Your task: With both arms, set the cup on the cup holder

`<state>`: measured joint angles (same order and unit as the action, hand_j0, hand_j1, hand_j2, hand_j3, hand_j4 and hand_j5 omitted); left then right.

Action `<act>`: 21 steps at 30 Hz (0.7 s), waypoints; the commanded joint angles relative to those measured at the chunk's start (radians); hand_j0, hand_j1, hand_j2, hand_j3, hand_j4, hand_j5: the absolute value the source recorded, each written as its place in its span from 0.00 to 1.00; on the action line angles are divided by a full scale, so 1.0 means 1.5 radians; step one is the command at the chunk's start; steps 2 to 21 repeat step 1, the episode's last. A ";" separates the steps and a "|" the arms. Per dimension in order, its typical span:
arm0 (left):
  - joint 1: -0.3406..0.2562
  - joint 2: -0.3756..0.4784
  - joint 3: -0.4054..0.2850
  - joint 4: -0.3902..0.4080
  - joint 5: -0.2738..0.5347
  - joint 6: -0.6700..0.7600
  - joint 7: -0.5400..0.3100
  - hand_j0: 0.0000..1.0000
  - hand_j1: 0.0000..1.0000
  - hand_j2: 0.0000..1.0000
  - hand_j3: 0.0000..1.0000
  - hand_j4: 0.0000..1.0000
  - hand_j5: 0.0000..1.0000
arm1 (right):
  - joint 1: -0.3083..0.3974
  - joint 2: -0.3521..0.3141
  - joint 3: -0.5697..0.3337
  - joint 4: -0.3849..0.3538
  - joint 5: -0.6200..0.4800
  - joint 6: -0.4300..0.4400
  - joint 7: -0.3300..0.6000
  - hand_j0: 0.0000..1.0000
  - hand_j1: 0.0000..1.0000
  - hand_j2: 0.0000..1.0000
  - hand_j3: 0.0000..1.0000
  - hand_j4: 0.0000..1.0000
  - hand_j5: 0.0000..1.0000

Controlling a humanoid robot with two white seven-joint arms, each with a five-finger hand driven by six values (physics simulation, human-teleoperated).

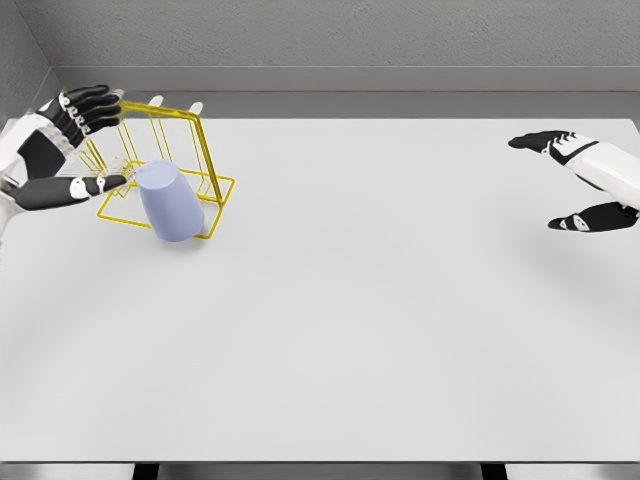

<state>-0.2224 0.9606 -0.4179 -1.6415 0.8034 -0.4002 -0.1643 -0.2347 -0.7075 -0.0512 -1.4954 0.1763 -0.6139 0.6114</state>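
Hanging tilted on the yellow wire cup holder, the pale lavender plastic cup looks placed, left hand spread open beside it, right hand open far off; next, likely pull clear.

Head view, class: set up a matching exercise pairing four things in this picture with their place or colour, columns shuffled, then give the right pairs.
Column one:
1. pale lavender plastic cup
2. yellow wire cup holder
3. left hand
4. right hand

Column two:
A. at the far right edge, fingers spread, holding nothing
B. bright yellow, standing at the white table's far left
C. tilted, hung on the rack's near side
D. at the rack's left end, fingers over its top bar

Pairs: 1-C, 2-B, 3-D, 4-A
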 commanded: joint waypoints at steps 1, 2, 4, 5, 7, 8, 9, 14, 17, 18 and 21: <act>0.000 0.022 0.010 0.001 0.007 -0.011 0.000 0.94 0.94 0.94 0.94 0.94 0.94 | 0.000 -0.001 -0.003 0.000 -0.005 0.002 0.000 1.00 1.00 1.00 1.00 1.00 1.00; 0.000 0.022 0.010 0.001 0.007 -0.011 0.000 0.94 0.94 0.94 0.94 0.94 0.94 | 0.000 -0.001 -0.003 0.000 -0.005 0.002 0.000 1.00 1.00 1.00 1.00 1.00 1.00; 0.000 0.022 0.010 0.001 0.007 -0.011 0.000 0.94 0.94 0.94 0.94 0.94 0.94 | 0.000 -0.001 -0.003 0.000 -0.005 0.002 0.000 1.00 1.00 1.00 1.00 1.00 1.00; 0.000 0.022 0.010 0.001 0.007 -0.011 0.000 0.94 0.94 0.94 0.94 0.94 0.94 | 0.000 -0.001 -0.003 0.000 -0.005 0.002 0.000 1.00 1.00 1.00 1.00 1.00 1.00; 0.000 0.022 0.010 0.001 0.007 -0.011 0.000 0.94 0.94 0.94 0.94 0.94 0.94 | 0.000 -0.001 -0.003 0.000 -0.005 0.002 0.000 1.00 1.00 1.00 1.00 1.00 1.00; 0.000 0.022 0.010 0.001 0.007 -0.011 0.000 0.94 0.94 0.94 0.94 0.94 0.94 | 0.000 -0.001 -0.003 0.000 -0.005 0.002 0.000 1.00 1.00 1.00 1.00 1.00 1.00; 0.000 0.022 0.010 0.001 0.007 -0.011 0.000 0.94 0.94 0.94 0.94 0.94 0.94 | 0.000 -0.001 -0.003 0.000 -0.005 0.002 0.000 1.00 1.00 1.00 1.00 1.00 1.00; 0.000 0.022 0.010 0.001 0.007 -0.011 0.000 0.94 0.94 0.94 0.94 0.94 0.94 | 0.000 -0.001 -0.003 0.000 -0.005 0.002 0.000 1.00 1.00 1.00 1.00 1.00 1.00; 0.000 0.022 0.010 0.001 0.007 -0.011 0.000 0.94 0.94 0.94 0.94 0.94 0.94 | 0.000 -0.001 -0.003 0.000 -0.005 0.002 0.000 1.00 1.00 1.00 1.00 1.00 1.00; 0.000 0.022 0.010 0.001 0.007 -0.011 0.000 0.94 0.94 0.94 0.94 0.94 0.94 | 0.000 -0.001 -0.003 0.000 -0.005 0.002 0.000 1.00 1.00 1.00 1.00 1.00 1.00; 0.000 0.022 0.010 0.001 0.007 -0.011 0.000 0.94 0.94 0.94 0.94 0.94 0.94 | 0.000 -0.001 -0.003 0.000 -0.005 0.002 0.000 1.00 1.00 1.00 1.00 1.00 1.00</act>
